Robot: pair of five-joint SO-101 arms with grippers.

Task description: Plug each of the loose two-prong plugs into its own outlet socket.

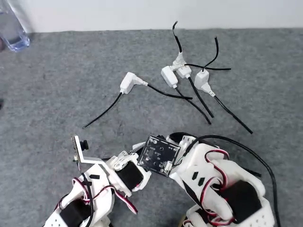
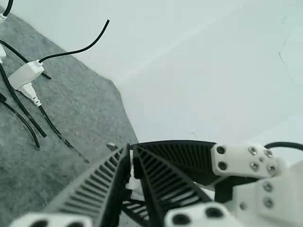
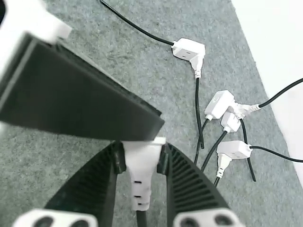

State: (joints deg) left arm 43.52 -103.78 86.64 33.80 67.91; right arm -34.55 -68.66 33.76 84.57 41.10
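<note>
Near the mat's front edge my right gripper [image 3: 141, 149] is shut on a white plug body [image 3: 140, 184] with a black cord. My left gripper [image 2: 131, 150] meets it there, its ribbed fingers [image 2: 102, 184] pressed together over a sliver of white [image 2: 135, 182]. In the high view both grippers are hidden under the arms and the camera board [image 1: 158, 156]. Farther back lie loose white pieces on black cords: one alone [image 1: 128, 82] and three close together [image 1: 169, 75], [image 1: 183, 71], [image 1: 203, 80]. The right wrist view shows the lone piece [image 3: 188, 49] and the cluster [image 3: 218, 104].
A grey mat [image 1: 57, 94] covers the table up to a white wall. A clear plastic container [image 1: 12, 30] stands at the far left corner. Black cords [image 1: 227, 113] trail across the middle right. Another white connector [image 2: 26, 73] lies beyond my left gripper.
</note>
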